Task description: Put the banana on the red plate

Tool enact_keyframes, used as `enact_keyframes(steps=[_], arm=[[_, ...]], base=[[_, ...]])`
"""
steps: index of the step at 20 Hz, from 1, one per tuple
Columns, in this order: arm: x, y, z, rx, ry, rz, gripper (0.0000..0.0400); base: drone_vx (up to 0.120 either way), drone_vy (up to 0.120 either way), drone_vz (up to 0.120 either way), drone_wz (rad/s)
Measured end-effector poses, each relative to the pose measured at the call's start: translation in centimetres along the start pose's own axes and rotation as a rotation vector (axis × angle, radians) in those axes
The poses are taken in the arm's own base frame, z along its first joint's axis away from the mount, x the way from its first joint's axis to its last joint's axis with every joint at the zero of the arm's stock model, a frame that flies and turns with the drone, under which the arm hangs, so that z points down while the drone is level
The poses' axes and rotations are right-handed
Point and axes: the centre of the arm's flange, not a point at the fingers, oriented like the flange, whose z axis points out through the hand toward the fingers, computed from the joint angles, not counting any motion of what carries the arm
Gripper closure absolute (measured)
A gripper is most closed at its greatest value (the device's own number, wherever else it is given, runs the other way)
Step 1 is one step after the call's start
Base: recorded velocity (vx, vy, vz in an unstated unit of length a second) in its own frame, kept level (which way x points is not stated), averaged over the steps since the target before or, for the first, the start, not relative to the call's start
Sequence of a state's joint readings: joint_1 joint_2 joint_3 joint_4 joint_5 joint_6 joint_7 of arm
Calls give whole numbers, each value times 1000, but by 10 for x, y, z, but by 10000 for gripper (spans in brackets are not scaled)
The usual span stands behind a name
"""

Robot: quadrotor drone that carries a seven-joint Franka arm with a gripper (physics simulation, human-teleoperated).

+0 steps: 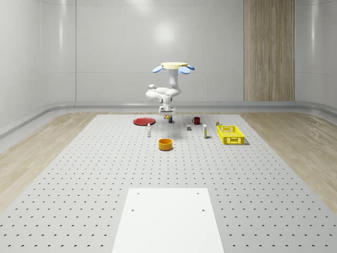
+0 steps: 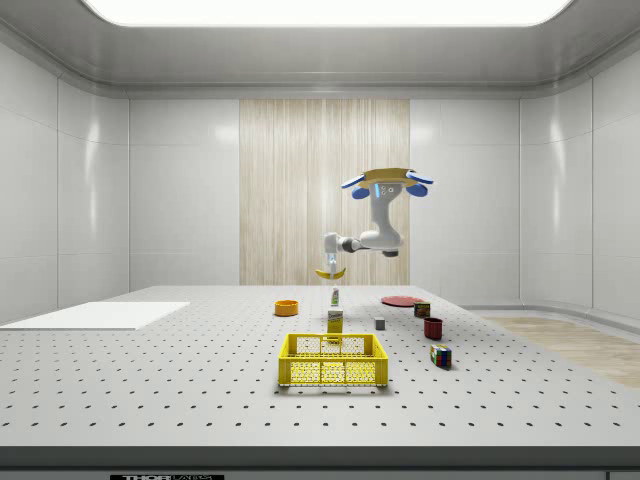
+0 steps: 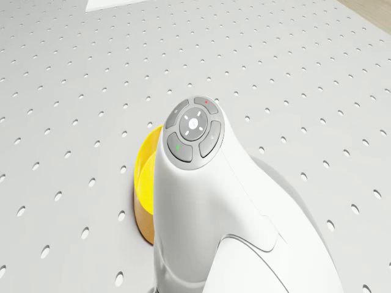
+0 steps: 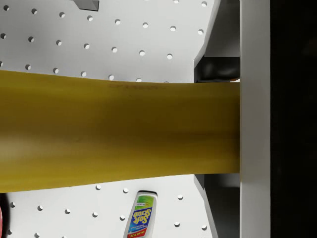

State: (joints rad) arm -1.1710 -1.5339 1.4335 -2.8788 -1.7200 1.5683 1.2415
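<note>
Wrist view has the banana point(image 4: 114, 131) lying broad across the frame, pinched against a white finger point(image 4: 253, 119), so the gripper point(image 2: 329, 262) is closed on the fruit and carries it clear of the perforated floor point(image 1: 79, 179). From the side, the drone point(image 2: 386, 182) hovers well above the floor with the arm folded beneath it, the banana hanging under the gripper. The step in hand looks like the carry: the red plate point(image 1: 143, 122) lies near the floor's far edge, close by the gripper but not yet under it. Next, I judge, the gripper must come over the plate, descend, then let go. A small bottle point(image 4: 140, 215) below reads "Soft Scrub"; in the side view, "THORLABS" can be read too.
</note>
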Motion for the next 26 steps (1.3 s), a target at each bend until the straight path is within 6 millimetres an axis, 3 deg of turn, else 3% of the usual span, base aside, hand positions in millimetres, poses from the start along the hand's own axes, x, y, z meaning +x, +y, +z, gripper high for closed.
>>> enact_keyframes(steps=[26], arm=[[0,0,0,1,5,-777,201]], base=[[0,0,0,-300]])
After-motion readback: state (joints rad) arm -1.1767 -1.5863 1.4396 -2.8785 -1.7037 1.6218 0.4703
